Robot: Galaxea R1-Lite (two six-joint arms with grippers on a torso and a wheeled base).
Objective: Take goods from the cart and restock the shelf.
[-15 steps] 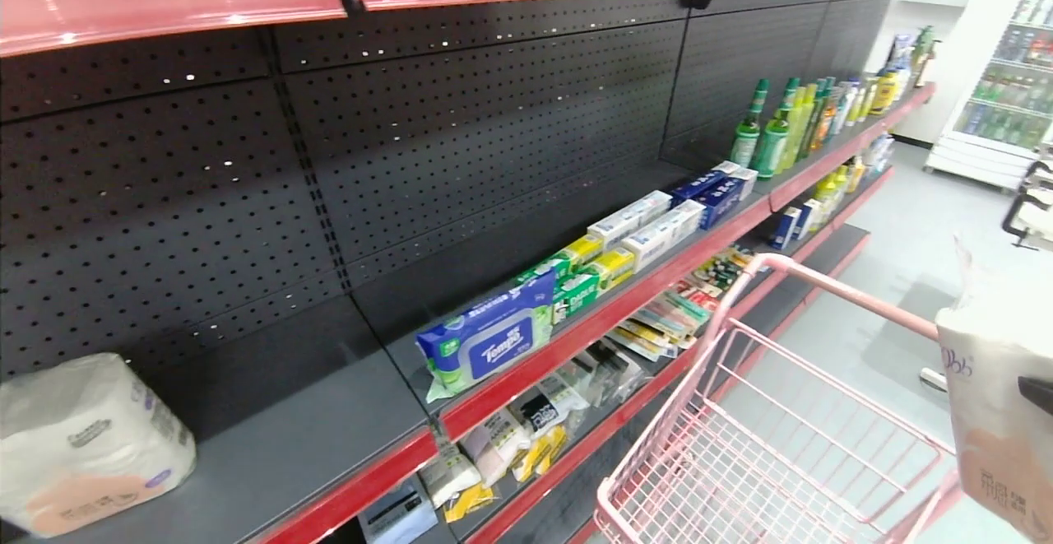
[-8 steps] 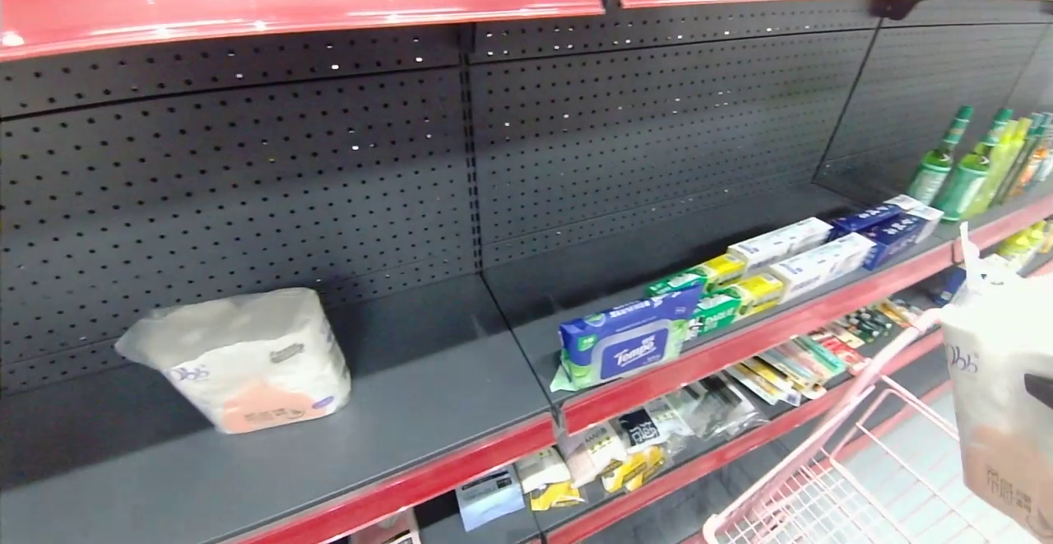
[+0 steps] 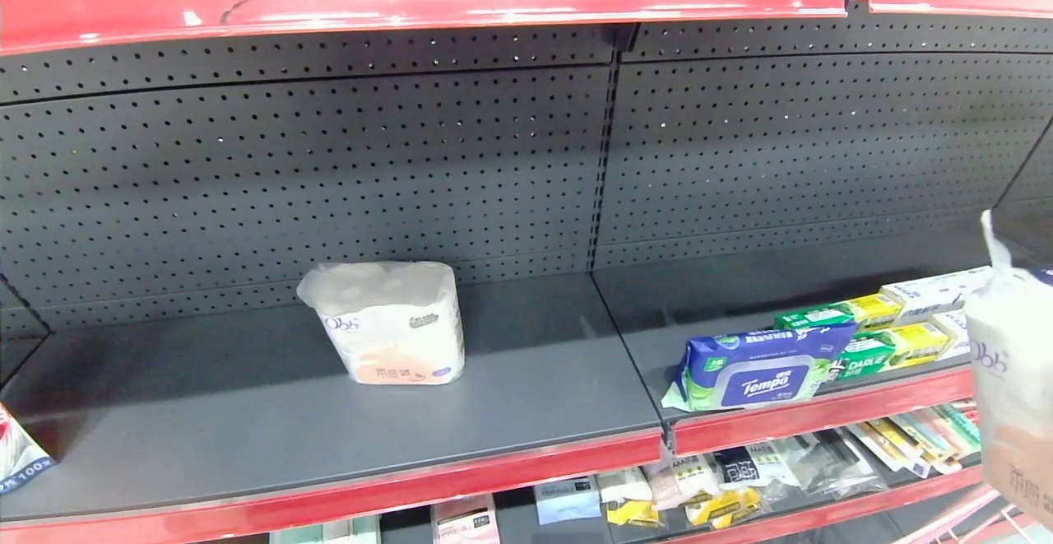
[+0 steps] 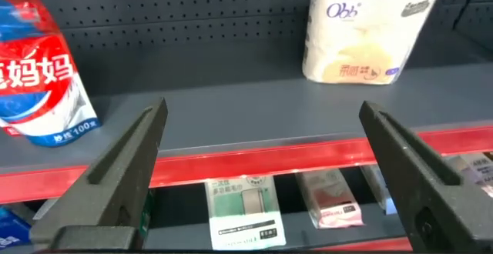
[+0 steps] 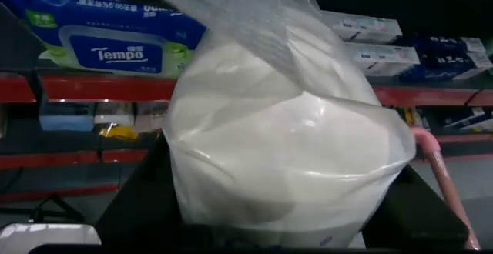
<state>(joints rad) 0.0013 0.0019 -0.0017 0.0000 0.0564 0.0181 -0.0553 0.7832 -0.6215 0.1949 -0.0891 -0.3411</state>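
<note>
Count right now: two packs of toilet roll. One pack (image 3: 382,322) stands upright on the grey shelf (image 3: 247,420), near the back wall and just to the left of the upright divider. The other pack (image 3: 1016,396) is up in the air at the far right, out in front of the shelf edge. The right gripper (image 5: 277,223) has it clamped, one dark finger on each side of the plastic wrap.

The left gripper (image 4: 262,169) is spread wide with nothing between its fingers, sitting low in front of the red shelf lip, to the left of the standing pack.

Other stuff on that same level: one blue wet wipes pack (image 3: 753,367) at the front of the right bay, two green-and-yellow boxes (image 3: 864,311) just beside it, and one red, white and blue bag (image 4: 42,69) way off to the left. A bit of the pink cart (image 3: 979,519) shows at the bottom right corner
</note>
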